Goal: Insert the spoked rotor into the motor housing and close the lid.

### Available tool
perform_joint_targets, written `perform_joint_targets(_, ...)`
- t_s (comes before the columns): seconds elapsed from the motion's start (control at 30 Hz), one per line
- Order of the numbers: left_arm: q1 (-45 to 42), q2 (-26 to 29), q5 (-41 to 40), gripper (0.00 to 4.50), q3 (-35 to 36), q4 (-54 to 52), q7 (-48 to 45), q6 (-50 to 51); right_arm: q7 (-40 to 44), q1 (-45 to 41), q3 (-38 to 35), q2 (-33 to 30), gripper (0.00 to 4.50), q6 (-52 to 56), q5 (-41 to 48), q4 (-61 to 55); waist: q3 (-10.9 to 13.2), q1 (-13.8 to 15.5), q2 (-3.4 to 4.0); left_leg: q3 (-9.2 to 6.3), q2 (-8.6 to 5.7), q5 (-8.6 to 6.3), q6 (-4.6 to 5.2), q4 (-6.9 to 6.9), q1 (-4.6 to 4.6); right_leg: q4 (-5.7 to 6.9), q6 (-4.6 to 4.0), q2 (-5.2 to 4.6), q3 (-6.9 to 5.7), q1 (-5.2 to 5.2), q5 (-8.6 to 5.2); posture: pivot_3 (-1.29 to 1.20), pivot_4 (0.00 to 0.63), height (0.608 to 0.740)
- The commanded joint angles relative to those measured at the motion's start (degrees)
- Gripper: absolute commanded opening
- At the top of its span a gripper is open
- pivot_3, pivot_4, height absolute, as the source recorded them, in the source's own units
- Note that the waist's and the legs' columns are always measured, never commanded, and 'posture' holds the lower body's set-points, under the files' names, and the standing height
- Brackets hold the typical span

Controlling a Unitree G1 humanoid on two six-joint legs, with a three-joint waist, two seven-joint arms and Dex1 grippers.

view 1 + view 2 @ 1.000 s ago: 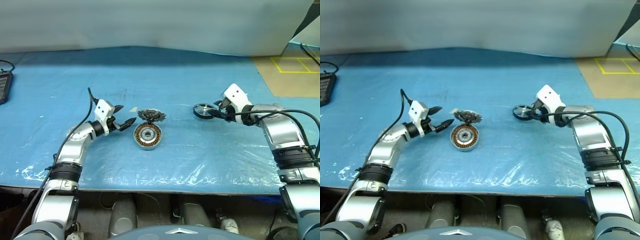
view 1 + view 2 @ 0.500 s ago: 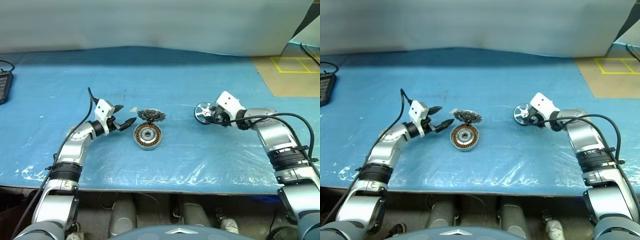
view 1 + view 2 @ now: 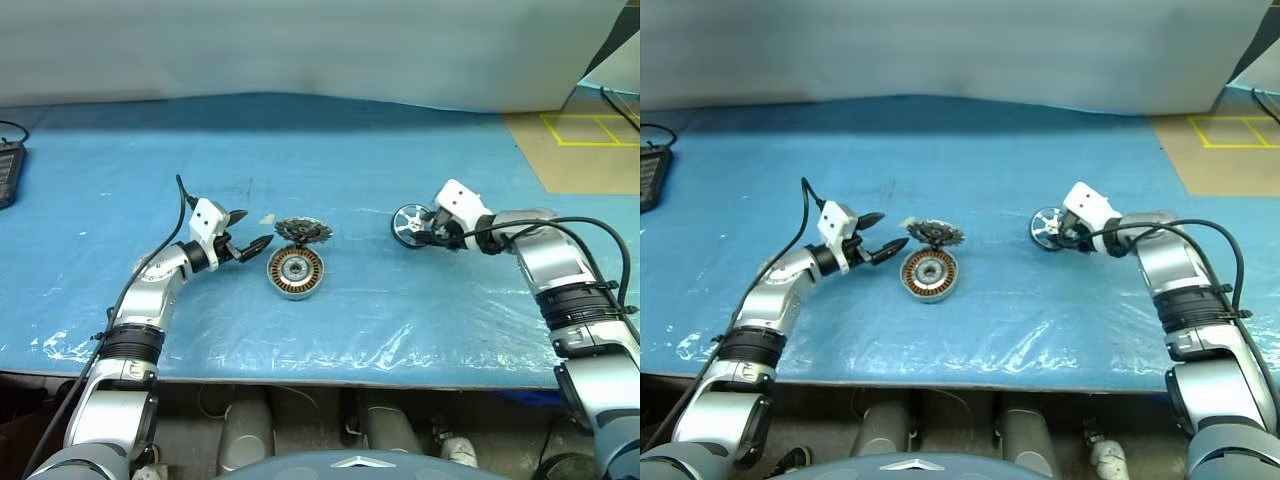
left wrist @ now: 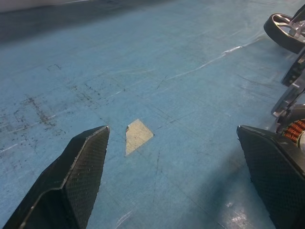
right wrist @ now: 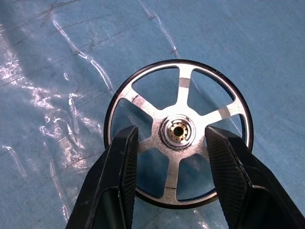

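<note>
Blue plastic sheeting covers the table (image 3: 330,130). Nearest, the motor housing (image 3: 295,271) sits just beside the left gripper (image 3: 249,230), whose fingers are spread wide and empty; the lid (image 3: 302,231) leans right behind the housing. Across the table, the right gripper (image 5: 171,179) has tilted downward over the last second, still clamping the spoked rotor (image 5: 178,131), well apart from the housing, so insertion is not yet begun.

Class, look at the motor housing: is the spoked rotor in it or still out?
Out. The motor housing shows bare copper windings, while the spoked rotor is off to the side between the right gripper fingers.
</note>
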Motion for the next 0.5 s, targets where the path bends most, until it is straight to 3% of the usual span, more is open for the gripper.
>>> perform_joint_targets(0.03,0.0,0.5,-0.1,4.5,0.5,-2.0,0.1,-0.8,-0.4,-1.2,-0.3,1.3,2.27,1.3,0.2,0.9,0.0,-0.1,0.0,0.0,0.0,0.0,0.0,0.0,0.01,0.0,0.0,0.0,0.0,0.0,0.0,0.0,0.15,0.74)
perform_joint_targets(0.3,0.1,0.5,0.1,4.5,0.6,-2.1,0.2,-0.8,-0.3,-1.3,0.6,2.1,2.27,1.0,-0.9,2.4,0.0,0.0,0.0,0.0,0.01,0.0,0.0,0.01,0.03,0.01,0.0,0.0,0.0,0.02,0.0,0.0,0.15,0.74)
perform_joint_targets(0.43,0.2,0.5,0.2,4.5,0.7,-2.1,0.4,-0.8,0.1,-0.4,0.0,1.8,1.49,1.3,-0.3,0.3,-0.1,-0.1,-0.1,0.0,0.03,0.0,0.0,0.01,0.11,0.01,0.0,0.01,0.0,0.09,0.0,0.0,0.15,0.74)
perform_joint_targets(0.5,0.3,0.6,0.2,4.5,0.7,-2.1,0.4,-0.8,0.1,0.0,-0.3,1.7,1.32,1.7,0.0,-1.2,-0.1,-0.1,-0.13,0.01,0.05,0.0,0.0,0.01,0.16,0.01,0.0,0.02,-0.01,0.13,0.0,0.0,0.15,0.74)
